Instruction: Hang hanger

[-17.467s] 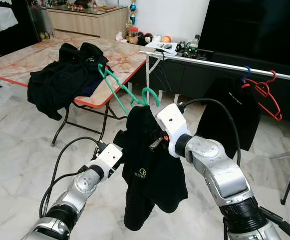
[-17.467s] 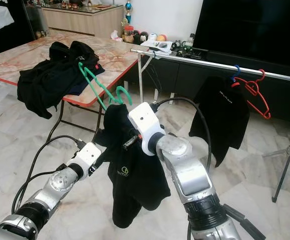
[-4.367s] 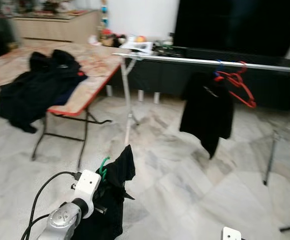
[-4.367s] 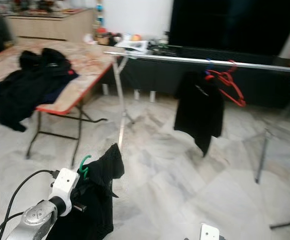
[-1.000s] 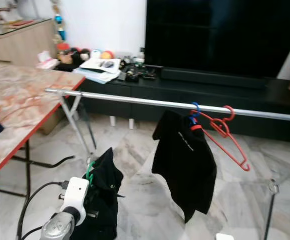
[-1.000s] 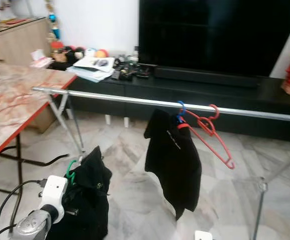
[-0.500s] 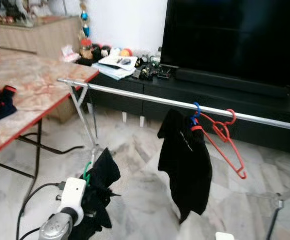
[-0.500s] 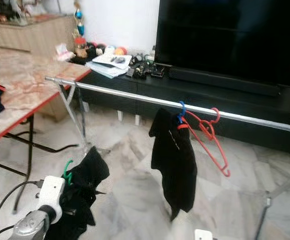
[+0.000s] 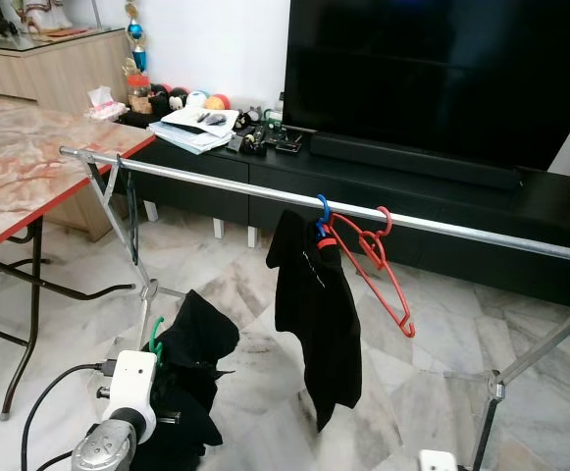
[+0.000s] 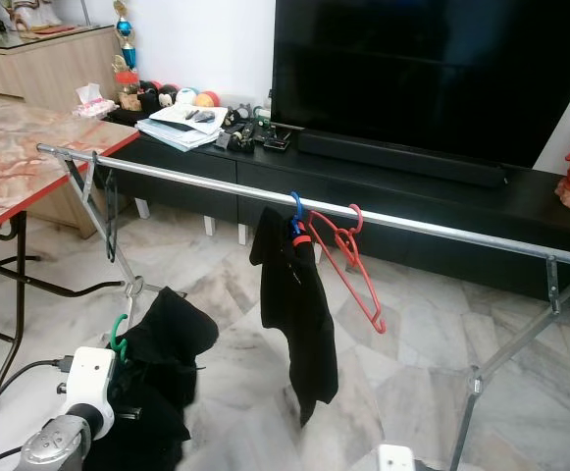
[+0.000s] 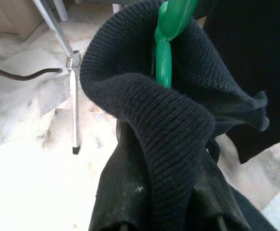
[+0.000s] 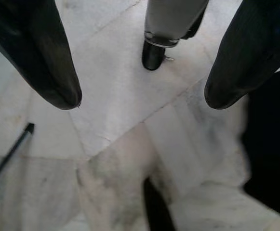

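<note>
The left claw (image 9: 172,388) sits low at the robot's left, buried in a black knit garment (image 9: 191,383), so whether its fingers are spread or closed I cannot tell. The green hanger (image 11: 165,43) pokes its hook up out of the garment's collar, just above the wrist, well below the rail. Ahead runs the silver clothes rail (image 9: 216,183), spanning the room in front of the dark TV console (image 9: 383,201). On it, near the middle, hang a black shirt (image 9: 314,304) on a blue hook (image 9: 321,206) and, a little to its right, an empty red hanger (image 9: 373,270). The right claw (image 12: 142,96) slants down at the marble floor (image 12: 125,144), its 2 black fingers (image 12: 38,57) spread wide with nothing between them. A marble-topped desk (image 9: 29,167) with a red edge stands off to the left.
</note>
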You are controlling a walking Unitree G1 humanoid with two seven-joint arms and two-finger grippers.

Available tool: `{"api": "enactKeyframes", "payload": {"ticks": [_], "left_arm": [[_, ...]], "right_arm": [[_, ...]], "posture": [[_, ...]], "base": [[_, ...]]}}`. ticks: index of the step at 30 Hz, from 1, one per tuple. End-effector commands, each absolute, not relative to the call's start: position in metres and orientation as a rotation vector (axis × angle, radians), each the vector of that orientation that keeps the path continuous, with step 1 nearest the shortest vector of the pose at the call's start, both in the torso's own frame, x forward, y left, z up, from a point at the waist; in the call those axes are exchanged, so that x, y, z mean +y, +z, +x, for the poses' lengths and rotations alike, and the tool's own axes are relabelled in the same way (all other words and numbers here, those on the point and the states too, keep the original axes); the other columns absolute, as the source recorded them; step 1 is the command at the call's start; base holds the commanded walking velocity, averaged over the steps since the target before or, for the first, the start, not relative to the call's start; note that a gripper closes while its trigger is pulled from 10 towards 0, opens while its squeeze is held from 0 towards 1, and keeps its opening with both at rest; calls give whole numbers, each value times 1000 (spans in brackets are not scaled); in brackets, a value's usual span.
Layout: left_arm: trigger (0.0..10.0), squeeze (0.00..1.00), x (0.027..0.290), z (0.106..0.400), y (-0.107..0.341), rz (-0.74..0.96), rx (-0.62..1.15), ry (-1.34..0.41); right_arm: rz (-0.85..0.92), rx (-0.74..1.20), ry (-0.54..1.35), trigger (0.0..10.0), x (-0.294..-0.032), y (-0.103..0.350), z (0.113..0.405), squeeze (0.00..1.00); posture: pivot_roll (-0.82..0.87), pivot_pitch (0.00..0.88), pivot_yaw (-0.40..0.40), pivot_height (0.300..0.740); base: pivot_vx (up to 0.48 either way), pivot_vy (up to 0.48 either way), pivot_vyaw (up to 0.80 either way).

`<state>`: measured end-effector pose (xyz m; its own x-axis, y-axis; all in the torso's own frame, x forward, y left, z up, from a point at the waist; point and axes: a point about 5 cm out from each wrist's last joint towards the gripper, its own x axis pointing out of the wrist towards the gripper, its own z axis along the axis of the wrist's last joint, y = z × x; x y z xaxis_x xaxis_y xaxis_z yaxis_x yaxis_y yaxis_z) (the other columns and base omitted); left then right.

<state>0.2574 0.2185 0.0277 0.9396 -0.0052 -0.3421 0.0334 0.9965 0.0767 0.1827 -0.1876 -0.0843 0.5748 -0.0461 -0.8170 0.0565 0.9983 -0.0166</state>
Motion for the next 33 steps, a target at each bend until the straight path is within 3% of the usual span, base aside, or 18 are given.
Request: {"api": "enactKeyframes", "payload": {"ticks": [1,6,33], "left_arm": [[10000,0,222,261,37,75,298,-3],[10000,0,221,262,38,77,291,-6],[10000,0,220,263,42,86,276,-37]], "right_arm": [[-1,945,-44,10000,-188,-82,187,0],[-7,944,-28,10000,-186,-82,187,0],[-10,993,-28,10000,-201,-87,172,0]], "posture": [[104,0,-36,740],[106,0,-36,740],[104,0,-36,740]], "base": [[0,0,438],[312,0,533],[414,0,0]]}}
